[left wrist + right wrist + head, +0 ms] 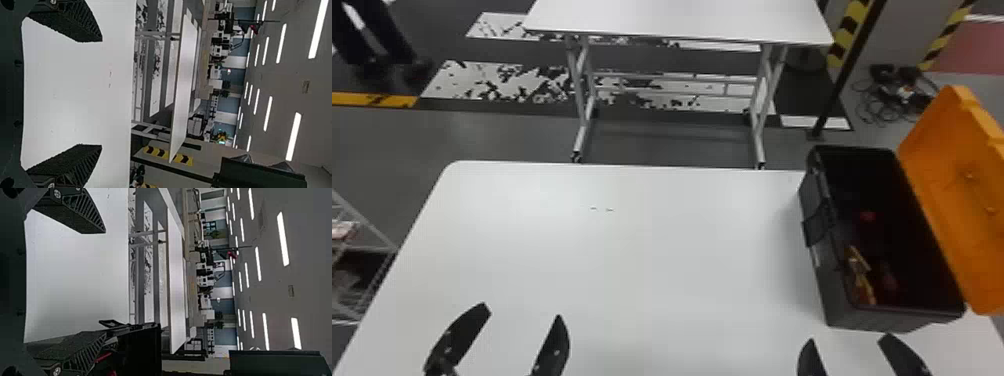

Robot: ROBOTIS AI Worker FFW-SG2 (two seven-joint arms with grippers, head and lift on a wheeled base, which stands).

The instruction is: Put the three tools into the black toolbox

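The black toolbox (837, 300) stands at the right of the white bench (632, 250), its long axis running far to near and slanting rightward at the near end, with the orange lid (952, 200) open on its right and a yellow tool (863, 280) lying lengthwise inside, near left. Left end effector (523, 311) and right end effector (850, 338) are both spread wide at the near side. Beyond, a white table (682, 20) stands on grey floor, cables (897, 95) lying far right.
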